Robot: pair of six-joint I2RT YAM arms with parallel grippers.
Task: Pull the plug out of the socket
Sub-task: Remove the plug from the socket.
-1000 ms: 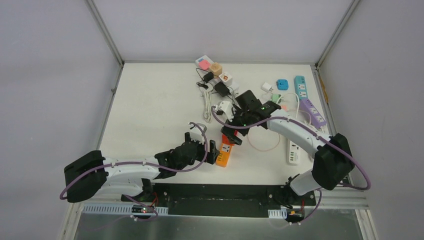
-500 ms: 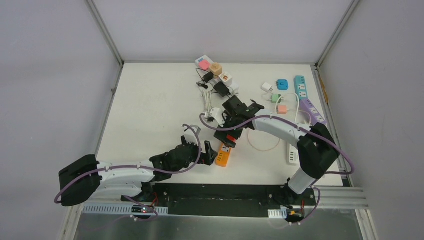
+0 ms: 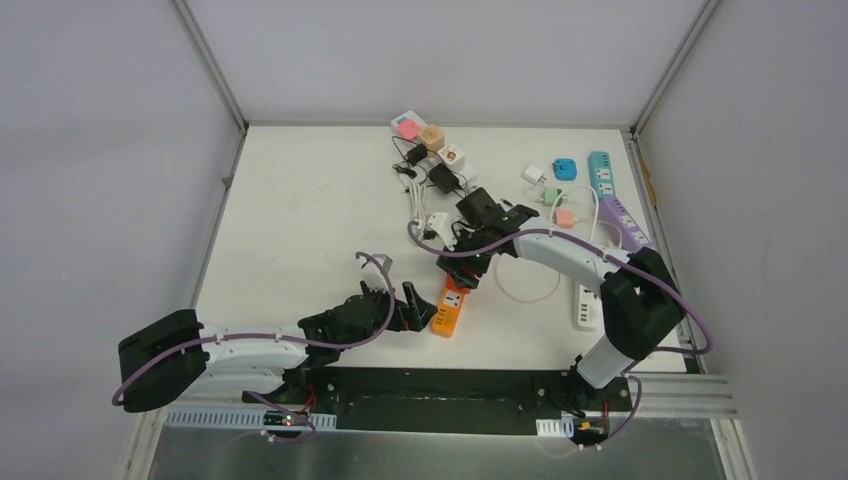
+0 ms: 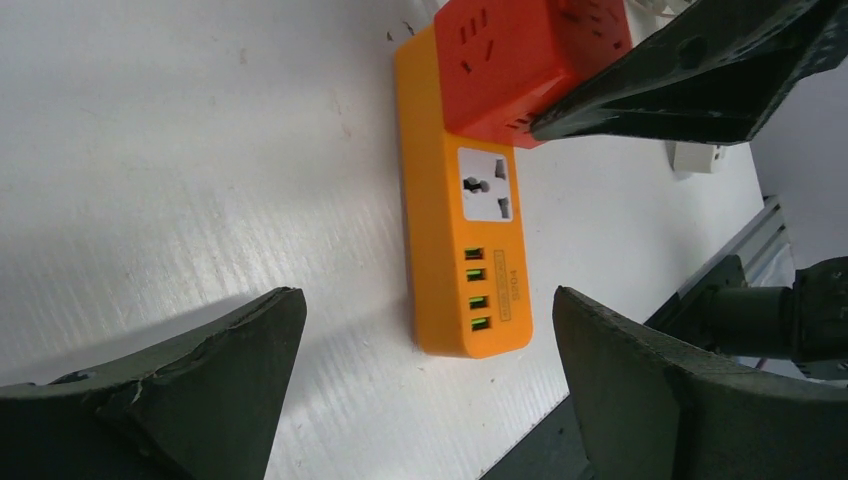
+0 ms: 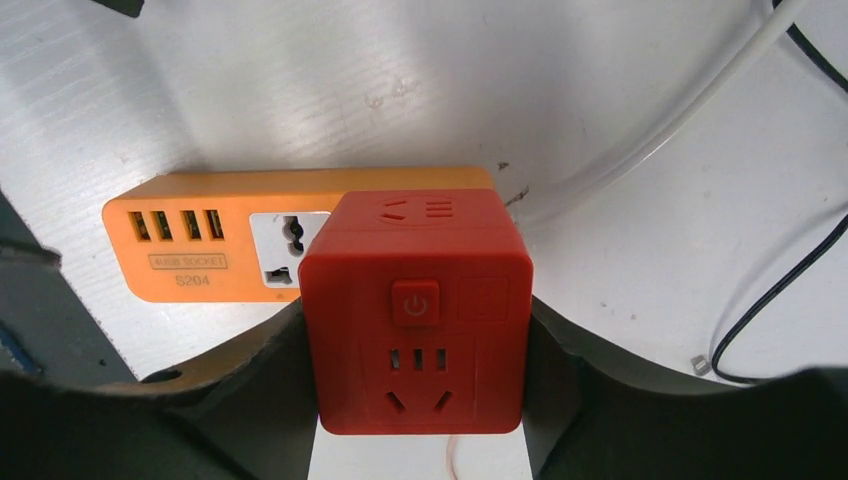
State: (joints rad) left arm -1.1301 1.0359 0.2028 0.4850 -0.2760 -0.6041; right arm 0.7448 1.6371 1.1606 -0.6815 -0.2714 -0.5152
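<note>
An orange power strip [image 3: 447, 309] lies near the table's front edge, with a red cube plug [image 5: 416, 305] seated on its far end. My right gripper [image 3: 462, 272] is shut on the red cube plug, one finger pressed on each side of it [image 5: 265, 370]. The strip's universal outlet and USB ports show in the right wrist view [image 5: 200, 240]. My left gripper [image 3: 412, 308] is open and empty, just left of the strip's near end; in the left wrist view the strip [image 4: 465, 235] lies ahead between the spread fingers [image 4: 200, 390], untouched, with the red cube [image 4: 530, 60] beyond.
Several adapters, chargers and cables cluster at the table's back centre [image 3: 432, 150]. Teal [image 3: 600, 172], purple [image 3: 625, 222] and white [image 3: 586, 300] power strips lie at the right. A thin pink cable loop [image 3: 528, 290] and a white cable [image 5: 680, 120] lie beside the red cube.
My right gripper came down toward the strip and closed on the red cube plug. My left arm barely moved, its open gripper staying by the strip's near end.
</note>
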